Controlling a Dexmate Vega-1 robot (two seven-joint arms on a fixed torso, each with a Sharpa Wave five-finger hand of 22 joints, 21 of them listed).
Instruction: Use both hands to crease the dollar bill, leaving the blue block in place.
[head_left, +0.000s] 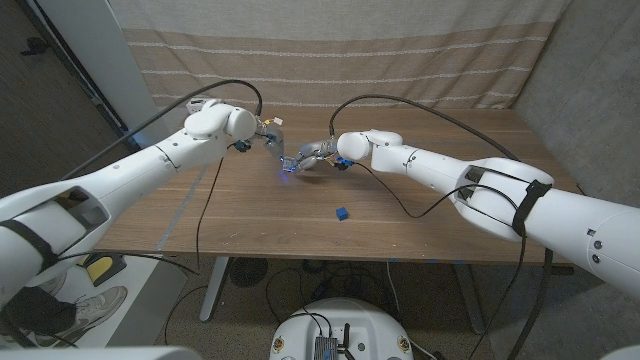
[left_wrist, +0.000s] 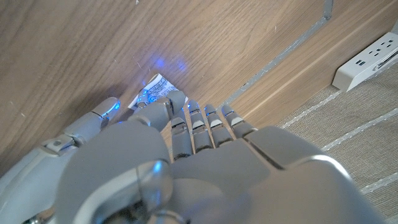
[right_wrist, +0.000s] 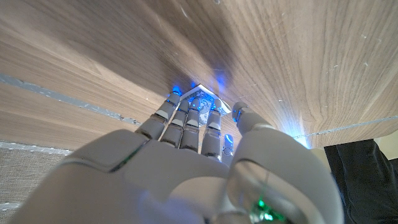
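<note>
1. Left robot hand (head_left: 268, 140) is over the counter (head_left: 420, 220) at about 11 o'clock from the table's middle. In its wrist view the fingers (left_wrist: 198, 118) are laid close together, tips pressing on a corner of the dollar bill (left_wrist: 154, 87). Pressing or pinching, I can't tell.
2. The bill (head_left: 292, 165) sits between both hands at roughly 12 o'clock, lit blue. It's thin, floppy paper that slides on wood, so I'd pin opposite edges and press down, not grab the middle.
3. Right robot hand (head_left: 318, 154) is just beside it, fingers (right_wrist: 186, 115) bunched and covering the bill (right_wrist: 202, 96). Its grip is also unclear.
4. The blue block (head_left: 342, 213) is well apart, at 5 o'clock from the hands, untouched.
5. Most of the bill is hidden, so I can't see any fold.
</note>
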